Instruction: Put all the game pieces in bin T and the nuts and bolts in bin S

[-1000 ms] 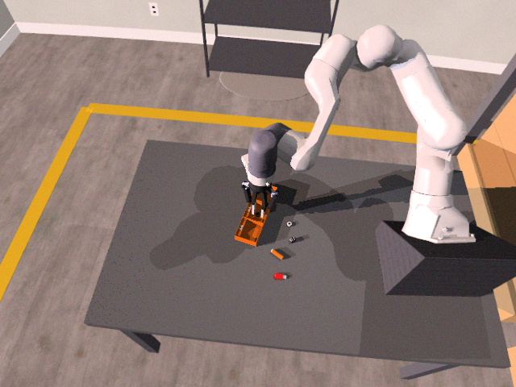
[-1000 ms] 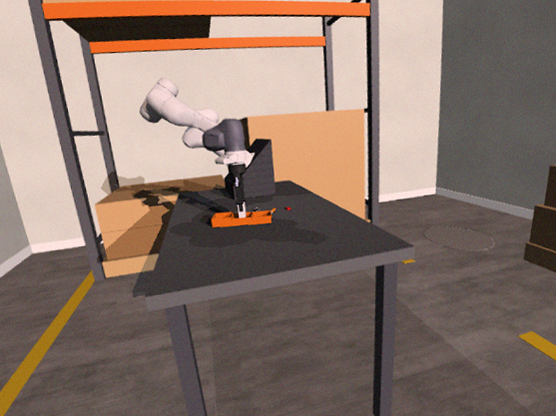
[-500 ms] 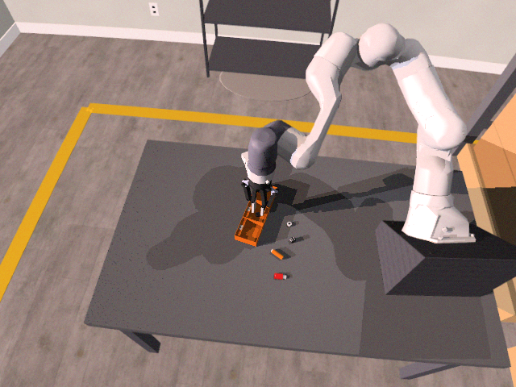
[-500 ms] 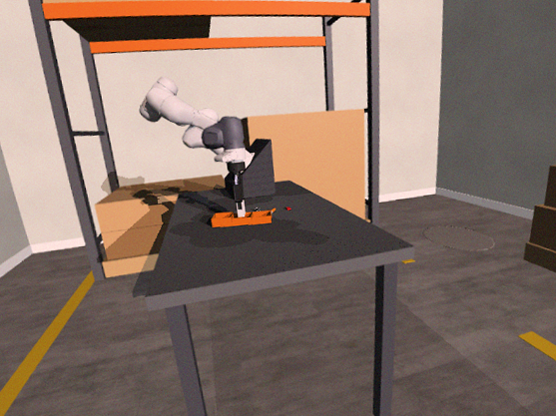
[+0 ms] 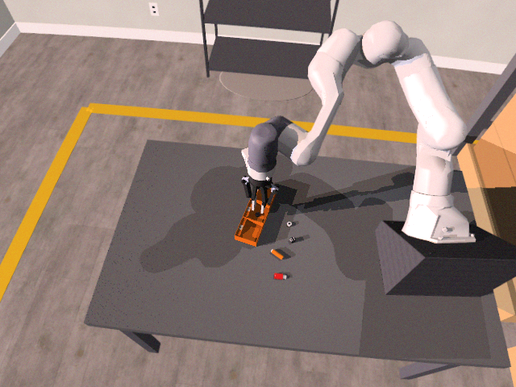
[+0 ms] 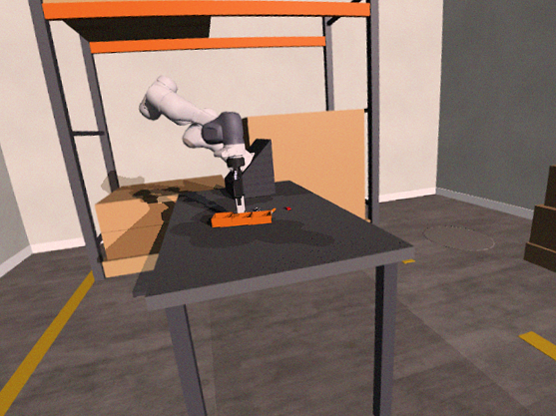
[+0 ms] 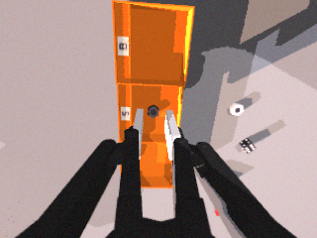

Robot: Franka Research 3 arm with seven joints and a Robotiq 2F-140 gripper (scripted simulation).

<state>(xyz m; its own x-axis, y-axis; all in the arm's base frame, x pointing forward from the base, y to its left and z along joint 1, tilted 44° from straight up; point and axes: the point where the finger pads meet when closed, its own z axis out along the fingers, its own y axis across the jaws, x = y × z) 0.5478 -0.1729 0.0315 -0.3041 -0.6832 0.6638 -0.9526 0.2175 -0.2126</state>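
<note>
An orange tray of bins (image 5: 255, 220) lies on the dark table; it also shows in the wrist view (image 7: 149, 89). Its middle compartment is marked S (image 7: 125, 113), and the far one carries another label (image 7: 123, 46). A small dark nut (image 7: 153, 110) lies on the floor of the S compartment. My gripper (image 7: 154, 119) hangs just above that compartment, its fingers a little apart with nothing between them. A white nut (image 7: 238, 109) and a black-and-white die (image 7: 247, 144) lie on the table to the right of the tray. The near compartment is mostly hidden by my fingers.
An orange cylinder (image 5: 276, 254) and a small red piece (image 5: 280, 276) lie on the table beyond the die (image 5: 293, 239). The robot's dark base block (image 5: 437, 262) stands at the right. A shelf rack with cardboard boxes (image 6: 308, 155) is behind the table.
</note>
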